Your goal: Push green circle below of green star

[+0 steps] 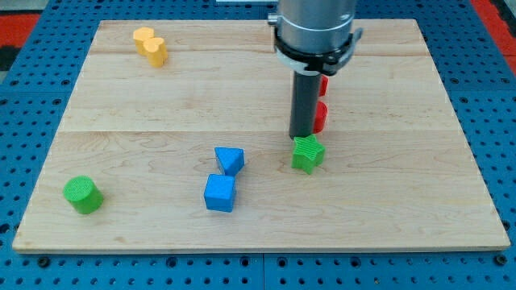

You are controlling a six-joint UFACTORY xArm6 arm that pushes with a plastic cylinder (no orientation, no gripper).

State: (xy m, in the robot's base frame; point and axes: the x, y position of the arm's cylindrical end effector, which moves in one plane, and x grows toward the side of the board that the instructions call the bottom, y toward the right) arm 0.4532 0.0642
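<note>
The green circle is a short green cylinder near the board's lower left corner. The green star sits right of the board's middle. My tip is at the star's top edge, touching or nearly touching it, and far to the right of the green circle. The dark rod rises from there to the grey arm body at the view's top.
A blue triangle-like block and a blue cube sit left of the star. A red block is partly hidden behind the rod. A yellow block lies at the upper left. The wooden board rests on a blue pegboard.
</note>
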